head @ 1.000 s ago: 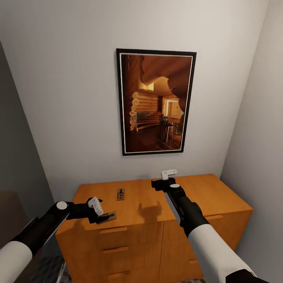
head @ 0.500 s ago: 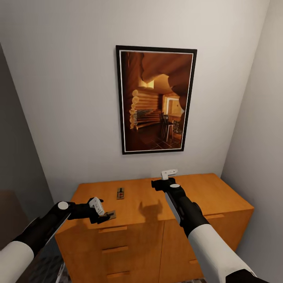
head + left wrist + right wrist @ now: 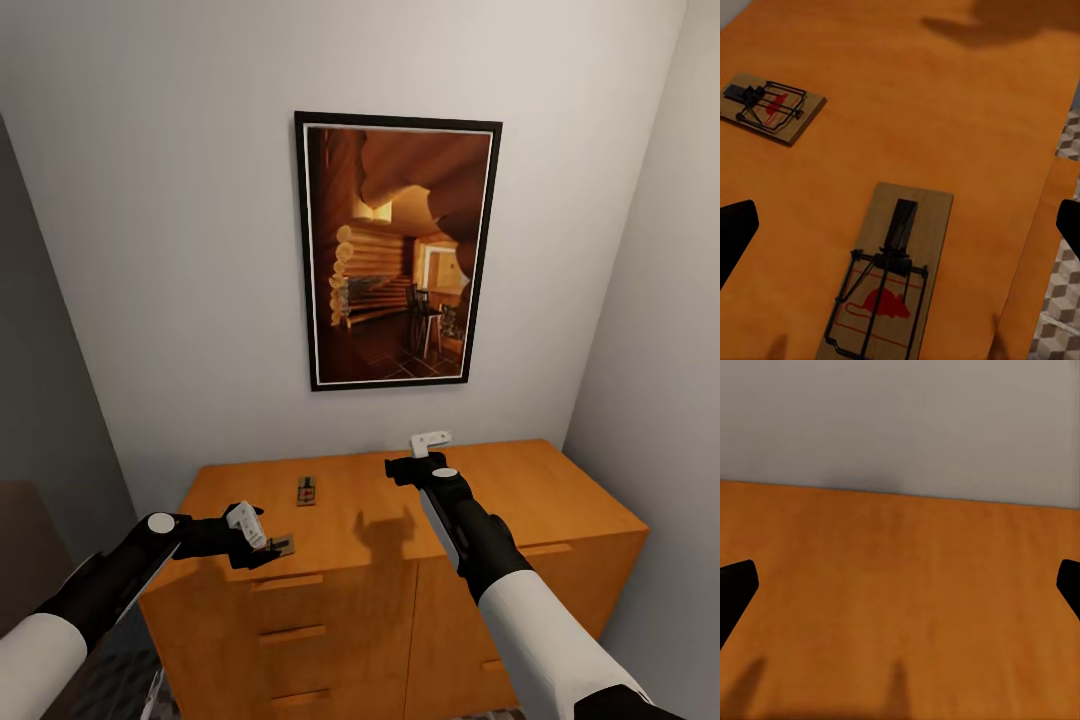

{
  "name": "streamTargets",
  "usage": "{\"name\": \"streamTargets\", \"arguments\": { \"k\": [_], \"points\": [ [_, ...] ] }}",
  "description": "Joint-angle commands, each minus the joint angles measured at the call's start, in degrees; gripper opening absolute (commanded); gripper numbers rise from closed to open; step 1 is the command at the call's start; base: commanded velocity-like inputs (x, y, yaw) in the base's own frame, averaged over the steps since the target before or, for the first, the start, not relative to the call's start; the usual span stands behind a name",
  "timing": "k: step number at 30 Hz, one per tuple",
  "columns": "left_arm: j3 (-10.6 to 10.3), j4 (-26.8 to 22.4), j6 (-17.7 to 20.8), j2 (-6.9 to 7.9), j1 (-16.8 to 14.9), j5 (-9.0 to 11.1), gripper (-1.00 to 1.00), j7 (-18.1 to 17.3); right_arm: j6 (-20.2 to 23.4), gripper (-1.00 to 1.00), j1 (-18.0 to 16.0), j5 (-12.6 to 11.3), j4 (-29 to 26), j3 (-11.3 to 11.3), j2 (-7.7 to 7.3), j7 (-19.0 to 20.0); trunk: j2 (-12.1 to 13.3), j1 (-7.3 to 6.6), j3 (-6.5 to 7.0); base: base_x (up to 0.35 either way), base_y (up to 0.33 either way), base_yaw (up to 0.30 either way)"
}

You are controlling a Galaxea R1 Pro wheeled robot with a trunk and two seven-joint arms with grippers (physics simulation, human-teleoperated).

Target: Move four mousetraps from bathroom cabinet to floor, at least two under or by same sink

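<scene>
The left gripper (image 3: 252, 532) hovers with its fingers spread over the near mousetrap (image 3: 889, 281), which lies flat near the front-left edge of the cabinet (image 3: 520, 490) top. It is a thin wooden board with dark wire and a red mouse print. It is probably light and stiff; holding the long board edges seems safer than the spring wire. A second mousetrap (image 3: 307, 492) lies nearer the back edge. The right gripper (image 3: 428, 446) is spread apart and holds nothing, above the middle of the top.
</scene>
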Motion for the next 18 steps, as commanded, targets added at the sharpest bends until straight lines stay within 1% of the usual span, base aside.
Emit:
{"name": "streamTargets", "arguments": {
  "k": [1,8,14,18],
  "points": [
    [-0.06,-0.12,0.49,0.05,-0.04,-0.02,1.00,-0.15,0.38,1.00,-0.05,0.13,-0.07,0.14,-0.01,-0.25,-0.08,0.02,-0.10,0.000,0.000,0.000],
    [-0.02,-0.05,0.54,0.11,-0.03,-0.02,1.00,-0.20,0.38,1.00,-0.01,0.13,-0.04,0.13,-0.01,-0.25,-0.08,0.02,-0.10,0.000,0.000,0.000],
    [-0.01,0.18,0.57,0.44,-0.02,0.12,1.00,-0.30,0.36,1.00,-0.03,0.13,0.02,0.06,-0.01,-0.25,-0.08,0.02,-0.10,0.000,0.000,0.000],
    [-0.06,1.28,0.58,0.19,-0.02,0.20,1.00,-0.36,0.35,1.00,-0.04,0.18,0.06,-0.04,-0.01,-0.28,-0.08,0.02,-0.10,0.000,0.000,0.000]
  ]
}}
